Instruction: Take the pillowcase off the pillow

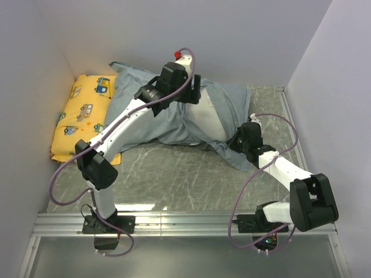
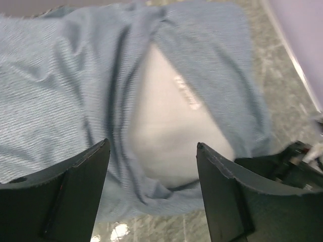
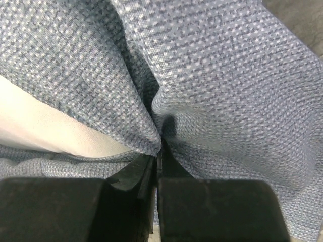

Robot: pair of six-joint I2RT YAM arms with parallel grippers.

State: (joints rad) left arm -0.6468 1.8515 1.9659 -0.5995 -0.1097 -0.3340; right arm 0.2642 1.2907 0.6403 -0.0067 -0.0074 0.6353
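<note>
The grey-blue pillowcase (image 1: 139,113) lies across the back of the table with the white pillow (image 1: 210,121) showing through its open end. In the left wrist view the pillow (image 2: 171,131) bulges out of the pillowcase (image 2: 55,80). My left gripper (image 2: 151,151) is open and hovers above the pillow's exposed end; it sits near the back wall in the top view (image 1: 191,92). My right gripper (image 3: 157,146) is shut on a fold of the pillowcase (image 3: 227,91) at the case's near right corner (image 1: 239,142). A strip of pillow (image 3: 40,128) shows at its left.
A yellow cushion (image 1: 81,113) printed with cartoon vehicles lies at the far left, partly under the pillowcase. The grey marble-pattern tabletop (image 1: 191,174) lies in front. White walls close in at the left, back and right.
</note>
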